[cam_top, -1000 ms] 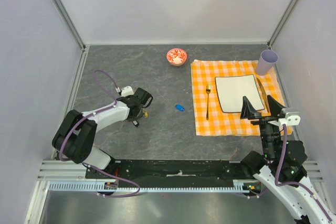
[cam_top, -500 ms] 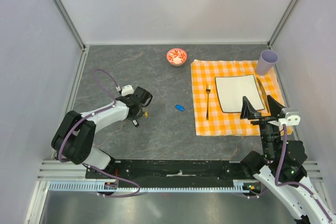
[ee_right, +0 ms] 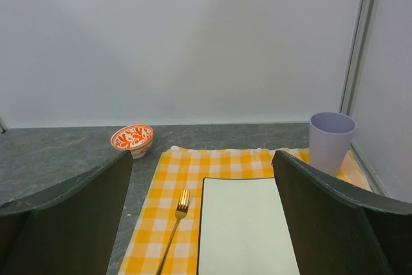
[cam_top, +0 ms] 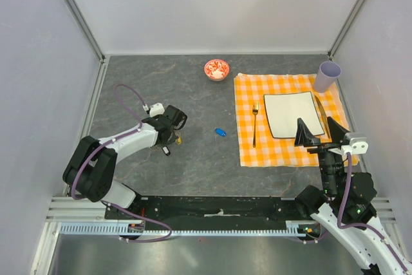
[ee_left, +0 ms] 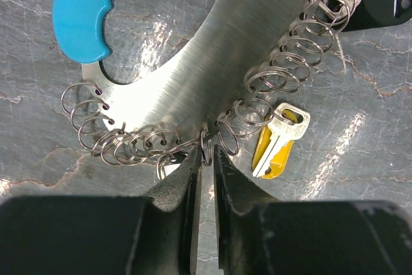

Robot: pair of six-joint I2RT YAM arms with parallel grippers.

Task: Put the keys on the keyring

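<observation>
Your left end effector (ee_left: 206, 156) is low over the grey counter (cam_top: 193, 94), at the left of the top view. In the left wrist view its two fingers (ee_left: 183, 178) are pressed nearly together, and they pinch one small wire ring at the lower edge of the keyring (ee_left: 193, 62). The keyring lies flat on the counter and fills the upper middle of this view. It is a curved shiny metal plate with a light-blue grip (ee_left: 84, 4) at the upper left and a row of small rings along its outer edge. A yellow key (ee_left: 273, 149) lies just right of the fingers. Its silvery end touches one of the rings, but you cannot tell whether it is threaded on it. A black key (ee_left: 380, 4) lies at the upper right, beside the last rings. In the top view a small blue key (cam_top: 220, 132) lies alone in the middle of the counter, well apart from the left arm; it is too small to see its blade. Your right end effector (ee_right: 202, 159) is spread wide and holds nothing. It hangs above the near edge of the orange checked cloth (cam_top: 248, 152) at the right. On the cloth are a white plate (cam_top: 291, 115), a fork (cam_top: 255, 123) left of it and a lilac cup (cam_top: 327, 76) at the far right corner. A red-and-white bowl (cam_top: 217, 69) stands just beyond the cloth, at its upper left.
</observation>
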